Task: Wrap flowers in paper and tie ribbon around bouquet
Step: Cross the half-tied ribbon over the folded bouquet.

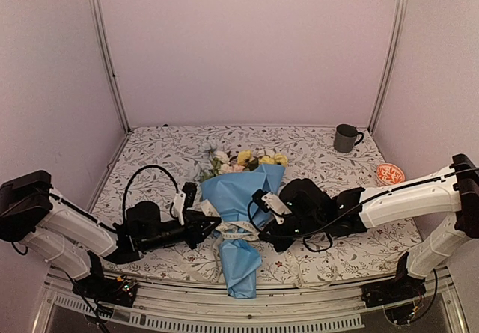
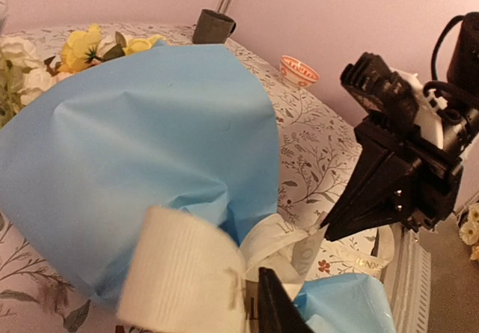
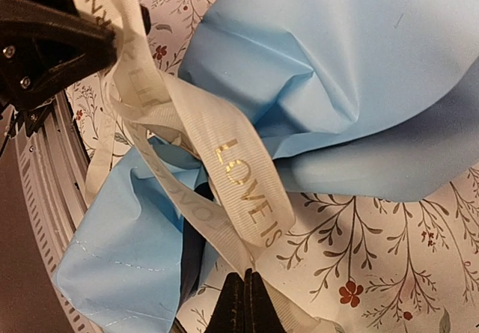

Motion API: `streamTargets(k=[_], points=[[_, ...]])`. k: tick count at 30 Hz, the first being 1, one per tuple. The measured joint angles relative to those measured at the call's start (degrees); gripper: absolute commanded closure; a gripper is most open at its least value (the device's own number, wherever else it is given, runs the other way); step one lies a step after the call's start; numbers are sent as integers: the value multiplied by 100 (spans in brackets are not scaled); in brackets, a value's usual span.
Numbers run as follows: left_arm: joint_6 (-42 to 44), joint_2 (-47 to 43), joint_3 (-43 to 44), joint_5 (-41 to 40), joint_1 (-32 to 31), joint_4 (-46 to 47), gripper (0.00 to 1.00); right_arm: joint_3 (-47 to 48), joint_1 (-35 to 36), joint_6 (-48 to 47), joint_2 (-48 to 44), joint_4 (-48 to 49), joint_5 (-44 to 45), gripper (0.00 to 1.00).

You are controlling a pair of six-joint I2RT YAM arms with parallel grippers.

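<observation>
Although the paper (image 1: 243, 191) was already wrapped round the flowers (image 1: 243, 159), the bouquet (image 1: 241, 262) lying mid-table between my arms, I judged the ribbon (image 3: 239, 176) looped at its waist, knot unfinished. Right gripper (image 3: 243, 295) was clamped on the ribbon; left gripper's opening I could not tell.

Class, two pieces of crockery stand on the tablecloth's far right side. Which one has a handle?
The dark grey mug, standing nearer the back wall, with its handle pointing right. The small orange-patterned bowl, nearer the front, has none.
</observation>
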Motion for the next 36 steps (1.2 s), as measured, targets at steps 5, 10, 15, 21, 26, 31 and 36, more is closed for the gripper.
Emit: streamTargets(k=[5,10,15,21,26,31,36], points=[[-769,-382,-315,-944,-107,-439,39,0,-4,22,46,94,-153,100],[-1185,-1193,-468,-2076,-518,-1226,38,0,-4,22,195,127,-245,100],[-881,-2275,-299,-3062,-1121,-2317,51,7,-4,22,203,146,-350,100],[1346,-2033,802,-2632,-1399,-3021,47,98,-4,105,278,149,-568,100],[2957,-780,1976,-1906,-1401,-3764,45,249,-4,295,402,170,-728,100],[3654,-35,2463,-1338,-1178,-4470,29,280,-7,485,448,188,-817,100],[3901,-107,2444,-623,-706,-4686,19,297,-57,708,538,199,-887,100]])
